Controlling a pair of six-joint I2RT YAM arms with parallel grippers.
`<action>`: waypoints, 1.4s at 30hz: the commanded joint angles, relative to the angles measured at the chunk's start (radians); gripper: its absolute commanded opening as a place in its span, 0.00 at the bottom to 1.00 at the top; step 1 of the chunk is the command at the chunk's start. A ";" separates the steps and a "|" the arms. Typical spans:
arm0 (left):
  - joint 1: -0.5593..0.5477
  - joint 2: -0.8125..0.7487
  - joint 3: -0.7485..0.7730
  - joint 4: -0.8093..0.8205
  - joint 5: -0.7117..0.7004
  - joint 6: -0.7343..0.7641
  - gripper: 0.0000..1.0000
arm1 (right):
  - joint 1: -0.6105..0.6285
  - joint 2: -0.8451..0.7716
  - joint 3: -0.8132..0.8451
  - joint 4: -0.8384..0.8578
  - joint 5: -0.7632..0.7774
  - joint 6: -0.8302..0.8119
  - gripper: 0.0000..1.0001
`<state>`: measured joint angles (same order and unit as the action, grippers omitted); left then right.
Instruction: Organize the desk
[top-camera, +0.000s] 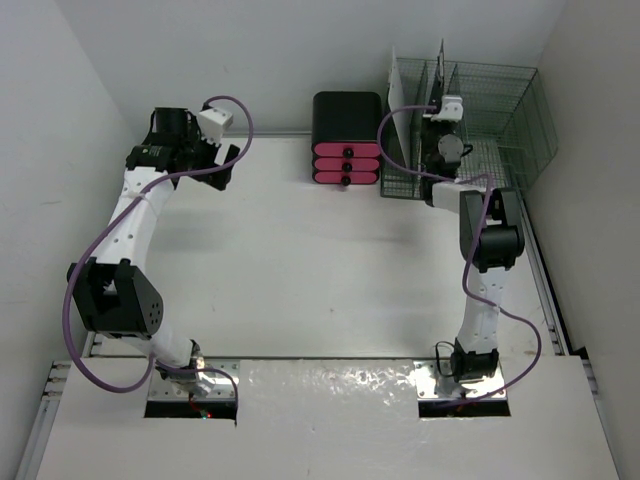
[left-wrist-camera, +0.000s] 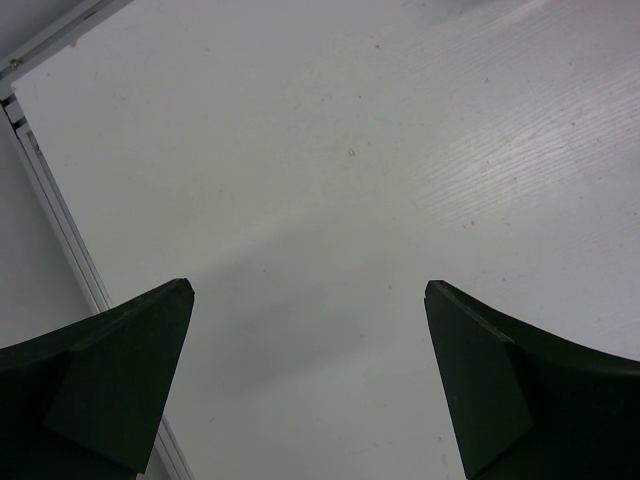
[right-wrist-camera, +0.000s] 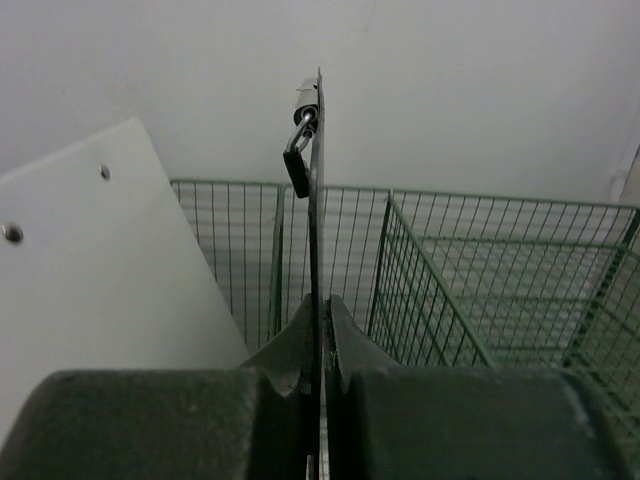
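L gripper (left-wrist-camera: 310, 292) wide open, empty, above white table (left-wrist-camera: 350, 150) by its left rail (left-wrist-camera: 62, 215), R gripper (right-wrist-camera: 318, 310) clamped on thin black clipboard (right-wrist-camera: 317, 200) upright in green wire rack (right-wrist-camera: 450, 270), table's far-right corner.

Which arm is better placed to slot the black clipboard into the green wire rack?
Right. The right gripper is shut on the upright clipboard, right at the wire rack dividers. The left gripper hangs open over bare desk, far across from the rack.

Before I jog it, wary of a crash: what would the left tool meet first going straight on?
The white desk; nothing shows between it and the open left tool, though depth is unclear.
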<state>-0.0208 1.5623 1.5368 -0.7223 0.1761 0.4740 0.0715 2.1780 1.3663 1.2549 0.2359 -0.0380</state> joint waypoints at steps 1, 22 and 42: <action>0.004 -0.007 0.017 0.027 0.006 0.000 1.00 | -0.009 -0.040 -0.027 0.069 0.016 0.003 0.00; 0.004 -0.056 -0.020 0.023 0.040 0.003 1.00 | -0.018 -0.630 -0.344 -0.285 -0.015 0.168 0.99; 0.012 -0.143 -0.418 0.308 0.015 -0.078 0.99 | -0.018 -0.986 -0.829 -0.974 0.022 0.581 0.99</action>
<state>-0.0177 1.4498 1.1591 -0.5465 0.1764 0.4202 0.0555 1.2476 0.5797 0.3302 0.2157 0.4839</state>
